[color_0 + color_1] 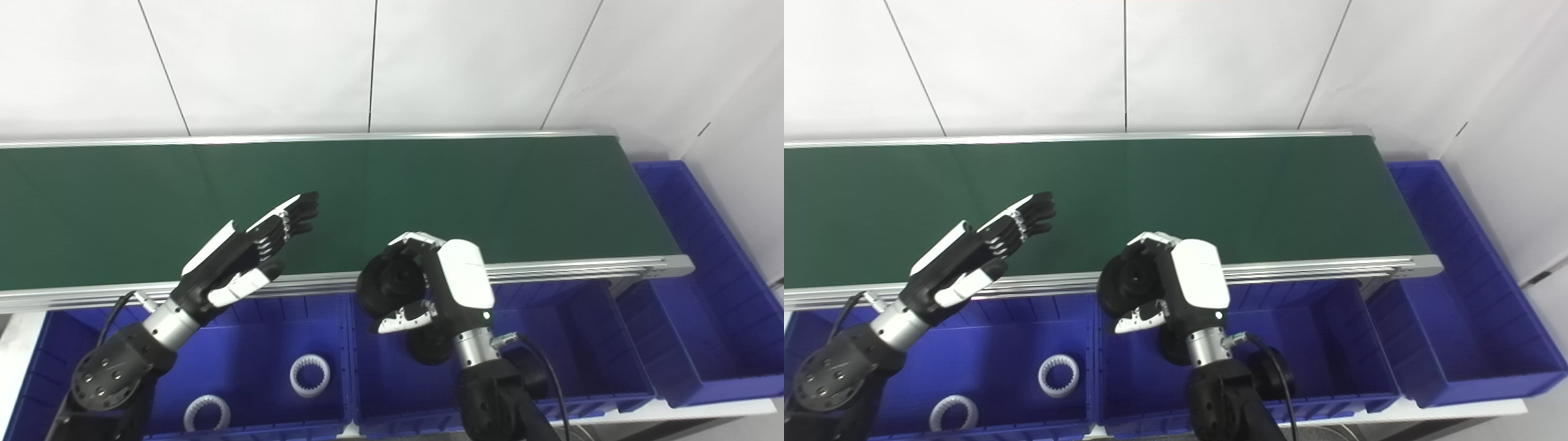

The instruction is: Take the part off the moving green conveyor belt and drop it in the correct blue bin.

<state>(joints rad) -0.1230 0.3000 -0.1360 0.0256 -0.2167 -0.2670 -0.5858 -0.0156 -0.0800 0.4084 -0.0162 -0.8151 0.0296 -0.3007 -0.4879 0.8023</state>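
One black round part (392,283) sits clasped in the right hand (438,288), its flat face turned leftward, above the middle blue bin (588,361). Two more black parts (1271,370) lie below; two white ring gears (310,375) occupy the left bin (245,343). The left hand (245,260) hovers flat, fingers together, over the green belt (459,190). White wall behind.

Conveyor belt (429,184) behind a row of bins; left bin (245,349) holds two rings (310,375), middle bin (576,343) beside it, third bin (704,294) at belt's right end.

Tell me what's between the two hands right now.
Only bare belt and its metal rail separate left hand from right hand, in both eye views.
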